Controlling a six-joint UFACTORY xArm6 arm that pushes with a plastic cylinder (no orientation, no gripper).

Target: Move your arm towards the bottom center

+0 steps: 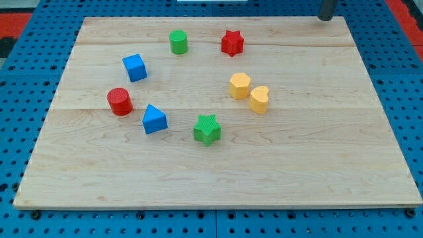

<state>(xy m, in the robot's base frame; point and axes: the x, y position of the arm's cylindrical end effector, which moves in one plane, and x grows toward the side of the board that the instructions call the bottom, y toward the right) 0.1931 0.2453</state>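
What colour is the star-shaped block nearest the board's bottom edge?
Green; the green star shows plainly in the camera view.

One camera looked down at a slant from the near edge of the wooden board [218, 178], close enough that the board nearly filled the view, its far corners included.

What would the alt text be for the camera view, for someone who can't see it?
My tip sits at the view's top right, far from eight blocks ringed on a wooden board: green cylinder, red star, two yellow blocks, green star, two blue blocks, red cylinder.
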